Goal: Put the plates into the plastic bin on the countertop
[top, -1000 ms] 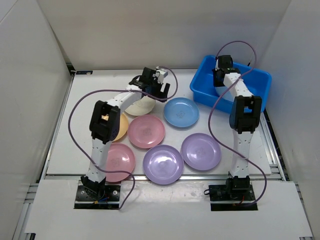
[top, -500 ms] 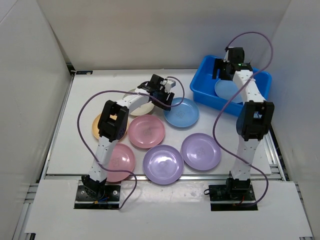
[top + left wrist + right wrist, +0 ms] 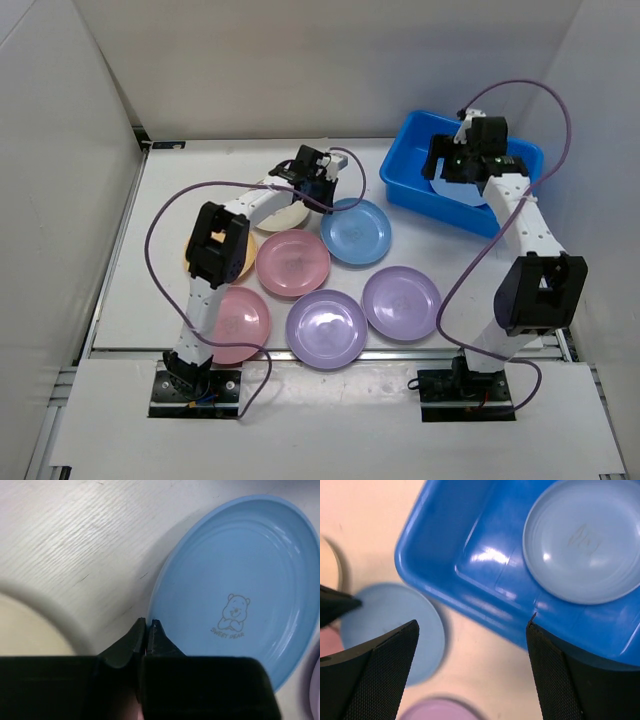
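Note:
My left gripper (image 3: 148, 622) is shut on the left rim of a light blue plate (image 3: 240, 580) that lies on the countertop (image 3: 180, 200); in the top view it (image 3: 325, 200) sits between the cream plate (image 3: 285, 212) and the light blue plate (image 3: 360, 232). The blue plastic bin (image 3: 405, 190) stands at the back right with one light blue plate (image 3: 585, 540) flat inside it. Over the bin's near wall (image 3: 485, 555) my right gripper (image 3: 472, 625) hangs open with nothing between its fingers.
On the countertop also lie a yellow-orange plate (image 3: 240, 258), two pink plates (image 3: 293, 263) (image 3: 238, 322) and two purple plates (image 3: 326, 329) (image 3: 401, 303). White walls close in the left, back and right. A metal rail (image 3: 330, 352) runs along the front edge.
My left gripper swung from the cream plate to the light blue plate's rim and shut on it. My right gripper opened, left a light blue plate in the bin and drew back.

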